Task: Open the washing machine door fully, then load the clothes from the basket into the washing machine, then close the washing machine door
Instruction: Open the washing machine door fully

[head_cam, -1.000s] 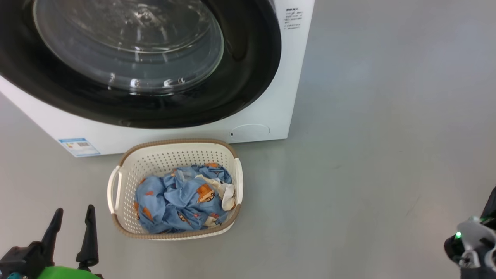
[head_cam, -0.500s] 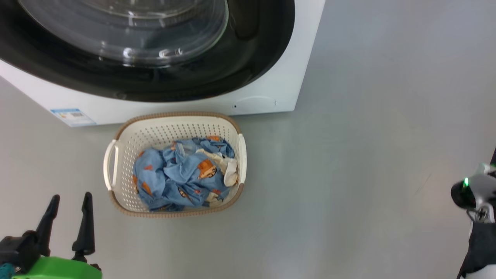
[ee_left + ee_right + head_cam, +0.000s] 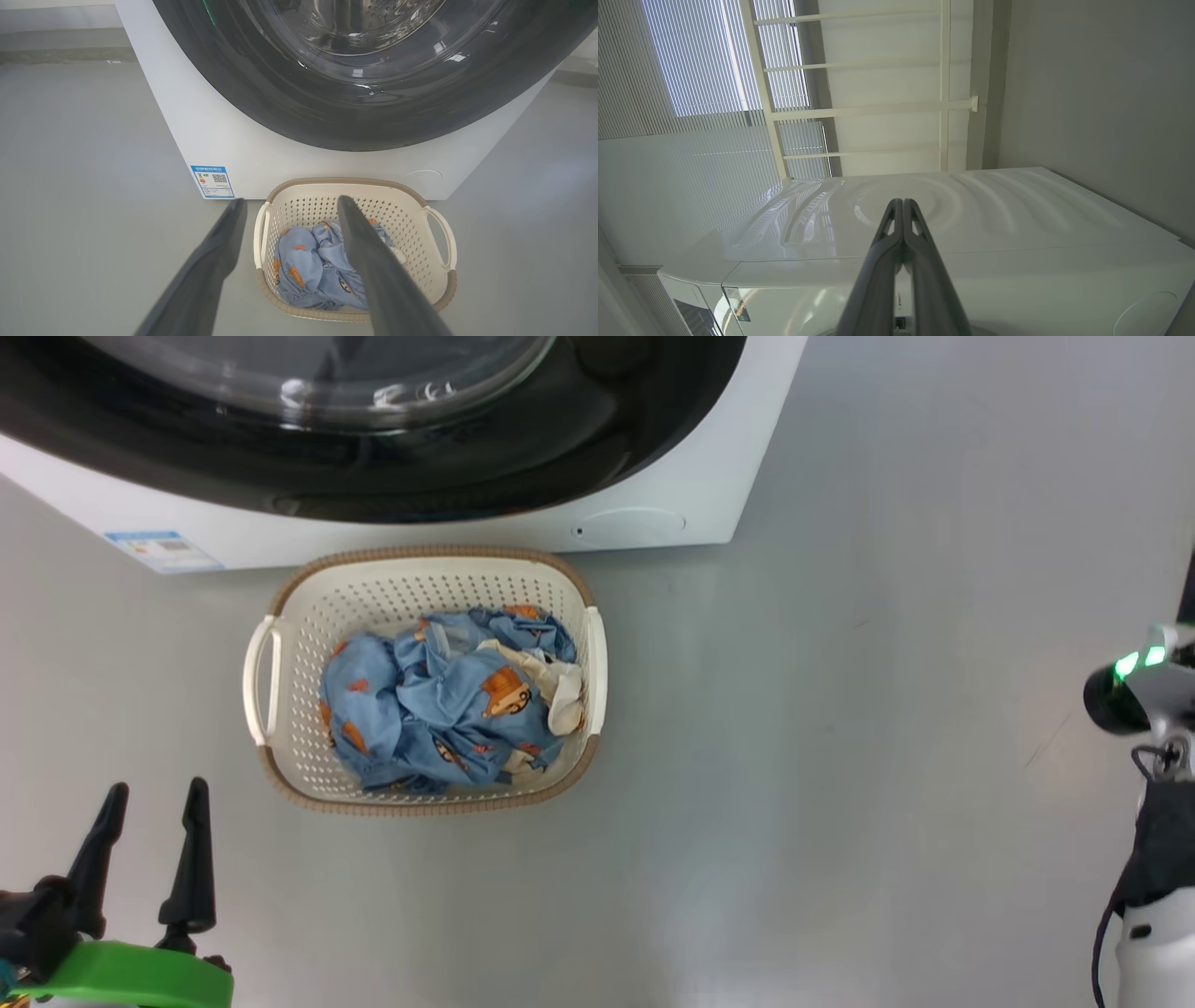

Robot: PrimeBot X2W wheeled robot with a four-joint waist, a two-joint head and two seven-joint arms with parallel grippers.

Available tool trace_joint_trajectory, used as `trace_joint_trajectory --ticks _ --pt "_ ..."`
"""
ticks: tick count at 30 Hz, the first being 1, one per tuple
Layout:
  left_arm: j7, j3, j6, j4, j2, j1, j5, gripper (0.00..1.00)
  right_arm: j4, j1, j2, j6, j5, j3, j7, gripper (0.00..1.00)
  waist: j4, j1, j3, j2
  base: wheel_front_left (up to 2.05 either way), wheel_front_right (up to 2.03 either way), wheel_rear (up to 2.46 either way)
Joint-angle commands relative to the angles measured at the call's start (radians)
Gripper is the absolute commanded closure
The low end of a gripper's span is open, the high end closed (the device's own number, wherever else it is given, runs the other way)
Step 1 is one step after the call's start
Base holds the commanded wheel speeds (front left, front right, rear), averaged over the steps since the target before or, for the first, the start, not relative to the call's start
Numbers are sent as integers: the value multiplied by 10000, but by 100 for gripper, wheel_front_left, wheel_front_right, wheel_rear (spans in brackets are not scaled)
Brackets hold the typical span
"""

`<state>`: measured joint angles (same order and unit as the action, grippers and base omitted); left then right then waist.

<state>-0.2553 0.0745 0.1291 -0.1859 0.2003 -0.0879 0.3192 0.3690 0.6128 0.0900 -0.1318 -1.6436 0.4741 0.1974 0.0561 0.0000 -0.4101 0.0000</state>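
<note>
Head view has the washing machine (image 3: 691, 476) across the top, its washing machine door (image 3: 373, 467) shut. The basket (image 3: 425, 565) sits on the floor just before it, holding the clothes (image 3: 439, 709) (blue, some white). My left claw (image 3: 157, 787) hangs open and empty nearby; my right claw (image 3: 902, 201) is pinched closed, empty.

Clothes (image 3: 439, 714) in basket (image 3: 411, 588) before shut-doored washing machine (image 3: 691, 485)

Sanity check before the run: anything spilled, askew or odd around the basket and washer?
Nothing stands out. The clothes sit bundled inside the basket, none over its rim or on the floor. The basket stands upright before the washing machine, whose door looks shut.
</note>
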Motion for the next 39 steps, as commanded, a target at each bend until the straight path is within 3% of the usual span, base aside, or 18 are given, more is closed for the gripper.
trace_joint_trajectory --ticks 1,19,39 --pt "-65 387 16 273 359 -206 66 0 -254 398 62 11 203 -306 147 100 111 0 -295 0 0 0 0" --pt "-65 509 16 363 374 -484 293 0 -392 2717 113 11 496 -1602 1591 100 385 0 -1364 0 0 0 0" --pt "-65 665 16 121 -98 -670 659 0 -406 4508 265 11 935 -3232 3084 100 1006 0 -1892 0 0 0 0"
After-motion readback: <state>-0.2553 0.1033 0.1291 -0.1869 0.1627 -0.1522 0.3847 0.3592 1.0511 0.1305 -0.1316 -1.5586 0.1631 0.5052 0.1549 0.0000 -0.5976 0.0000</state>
